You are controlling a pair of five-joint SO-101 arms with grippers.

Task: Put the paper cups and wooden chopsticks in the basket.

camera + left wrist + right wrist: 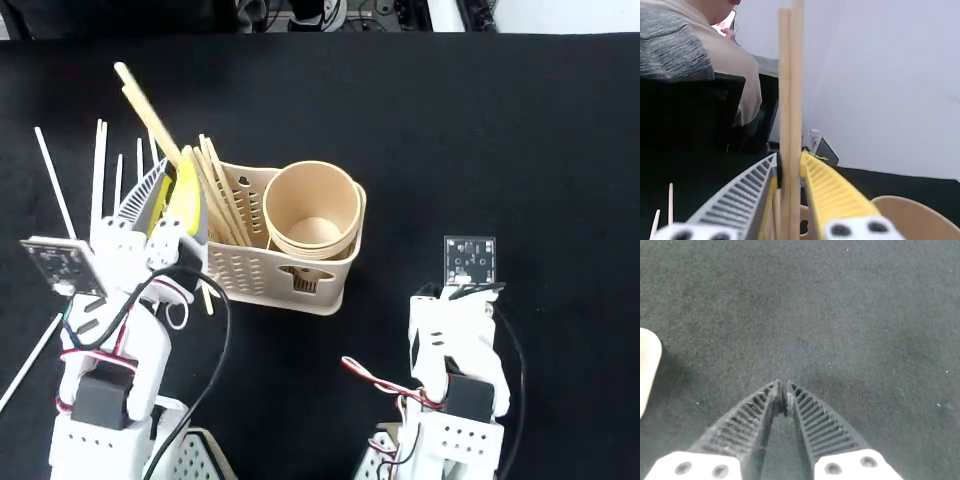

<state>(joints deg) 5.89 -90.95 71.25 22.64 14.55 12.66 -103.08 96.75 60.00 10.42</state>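
Clamps two chopsticks (pixel 790 100) in left pincer (pixel 789 162), slanting up over basket (pixel 250 270) end. More standing inside, beside nested cups (pixel 312 210). Right pincer (pixel 783 390) tips together, low over desk (pixel 865 315), well apart from basket.

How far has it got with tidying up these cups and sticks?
Done: the stacked paper cups sit in the basket, with several chopsticks stood beside them. In hand: the left gripper is shut on a chopstick pair near the basket. Left: loose chopsticks lie on the table. The right gripper is shut and empty.
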